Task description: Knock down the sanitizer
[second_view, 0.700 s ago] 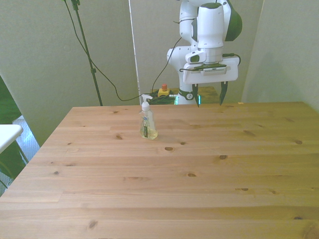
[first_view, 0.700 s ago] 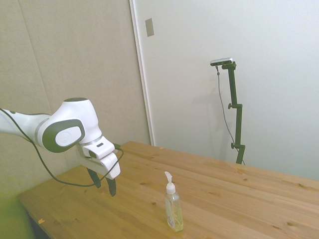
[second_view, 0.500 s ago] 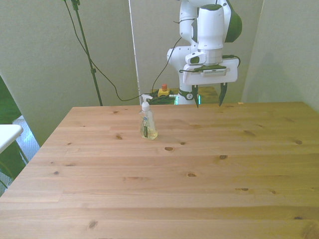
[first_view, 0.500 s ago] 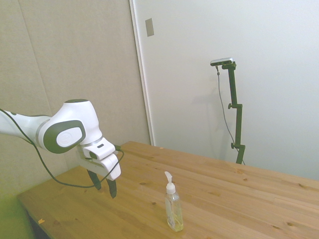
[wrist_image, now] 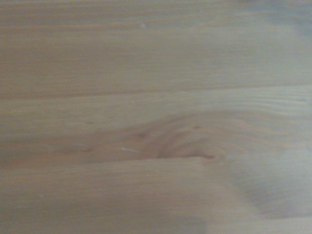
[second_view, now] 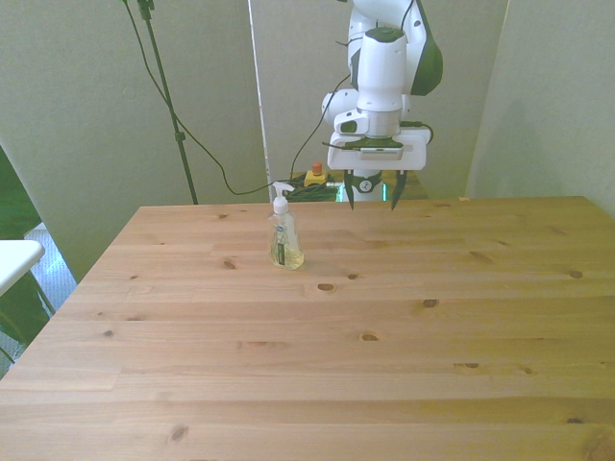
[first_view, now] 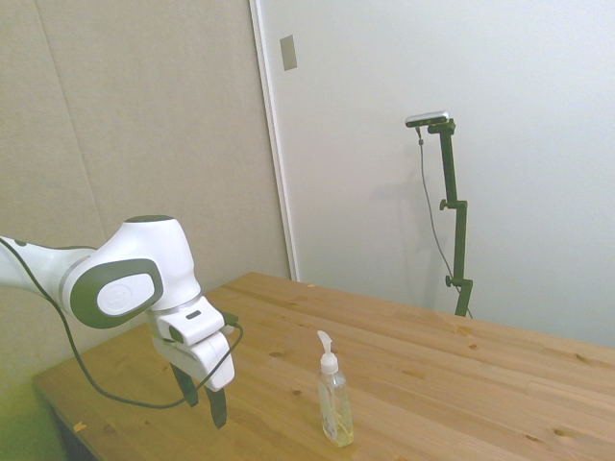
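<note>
Wooden table [second_view: 404, 327] planks are all your wrist view shows, blurred. Your bottle [second_view: 284, 233] of sanitizer stands upright in the front view's upper middle, left of centre. Your gripper [second_view: 372, 195] hangs above the table's far edge, up and to the right of the bottle, apart from it, fingers [first_view: 217, 406] spread and empty.

side: off table's [first_view: 432, 384] end | front: across table | wrist: close on wood
</note>
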Robot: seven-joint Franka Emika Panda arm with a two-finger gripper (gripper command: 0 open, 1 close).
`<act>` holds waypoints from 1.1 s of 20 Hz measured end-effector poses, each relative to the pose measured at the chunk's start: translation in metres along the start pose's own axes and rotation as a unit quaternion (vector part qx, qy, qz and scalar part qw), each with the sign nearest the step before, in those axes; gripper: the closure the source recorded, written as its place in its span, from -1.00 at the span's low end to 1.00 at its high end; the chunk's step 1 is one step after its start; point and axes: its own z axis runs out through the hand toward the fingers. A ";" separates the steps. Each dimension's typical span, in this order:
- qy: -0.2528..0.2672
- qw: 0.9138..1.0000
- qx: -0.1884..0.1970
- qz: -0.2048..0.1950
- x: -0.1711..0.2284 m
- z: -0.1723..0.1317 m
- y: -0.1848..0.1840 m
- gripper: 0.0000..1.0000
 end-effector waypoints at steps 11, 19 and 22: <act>0.021 0.998 0.006 0.065 0.051 -0.009 0.036 1.00; 0.022 0.995 0.006 0.099 0.102 -0.005 0.028 1.00; 0.018 0.994 0.003 0.105 0.120 0.000 0.022 1.00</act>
